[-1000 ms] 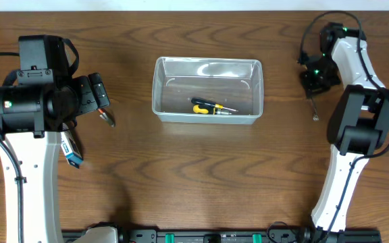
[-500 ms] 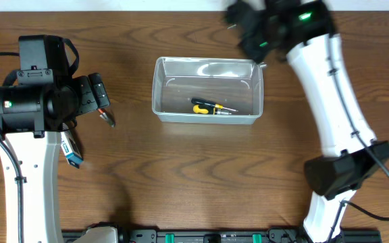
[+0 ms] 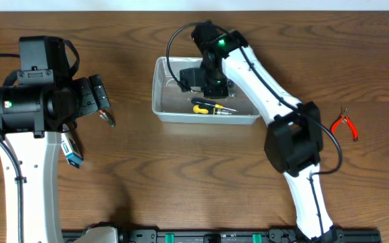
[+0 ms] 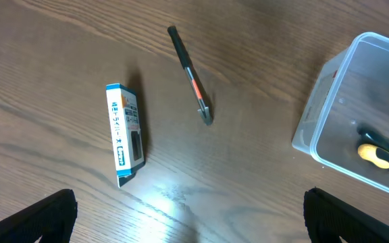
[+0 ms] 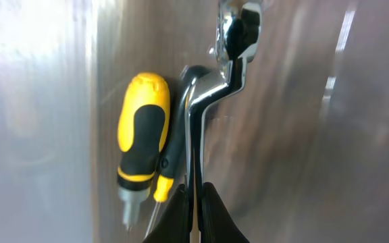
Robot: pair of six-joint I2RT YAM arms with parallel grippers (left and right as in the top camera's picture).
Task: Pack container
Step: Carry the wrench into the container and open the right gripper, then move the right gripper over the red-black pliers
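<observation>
- Container [image 3: 157, 88]: upright on the tabletop [image 3: 181, 175], at centre toward the far edge. The right arm reaches into it from above.
- Right jaws: clamped on the thin shank of a chrome tool [image 5: 204, 101], whose bent head is over the container floor. Contact with the floor cannot be told.
- Yellow-and-black screwdriver [image 5: 140, 131]: flat on the container floor, just beside the chrome tool.
- Left jaws: apart, nothing between them, above bare tabletop left of the container.
- Dark pen-like tool [image 4: 190, 73] and blue-and-white box [image 4: 125, 133]: on the tabletop left of the container, not touching each other.
- Red-handled pliers [image 3: 346, 125]: on the tabletop, well right of the container.
</observation>
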